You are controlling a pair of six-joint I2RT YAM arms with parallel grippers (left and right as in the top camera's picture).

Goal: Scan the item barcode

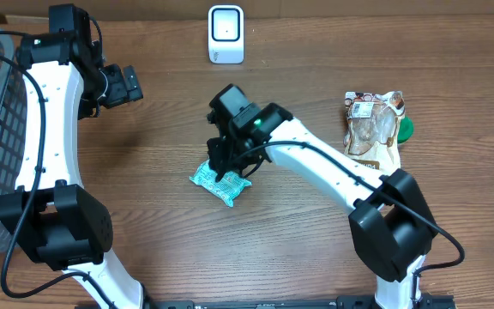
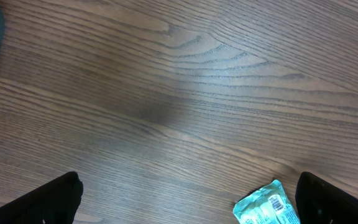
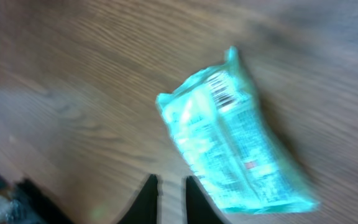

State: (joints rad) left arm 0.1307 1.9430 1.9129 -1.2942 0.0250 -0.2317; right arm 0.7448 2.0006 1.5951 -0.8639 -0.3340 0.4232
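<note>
Right tool [image 3: 171, 186] is nearest in its wrist view: its two black fingers [image 3: 149, 194] are pressed together with nothing between them, and they stand just beside the lower left edge of the teal packet [image 3: 235, 143], not around it. I judge that a lift from here would come up empty. The packet is thin and lies flat on the table [image 3: 73, 74], so a new closing may only push it sideways or crumple the foil over the code.

In this view the packet's long axis runs on a diagonal, from the upper end down to the right. The barcode [image 3: 222, 93] is near the upper end, away from the fingers, and it faces up. From overhead the packet [image 1: 220, 181] lies about in the middle of the table, partly under the right tool [image 1: 223, 167].

Farther off, the left tool [image 2: 194, 199] hangs with its fingers spread wide and holds nothing.

At the far edge stands the white scanner [image 1: 225, 34], well apart from the packet. If the packet is carried there without being turned, the code may not face the scanner's window.
</note>
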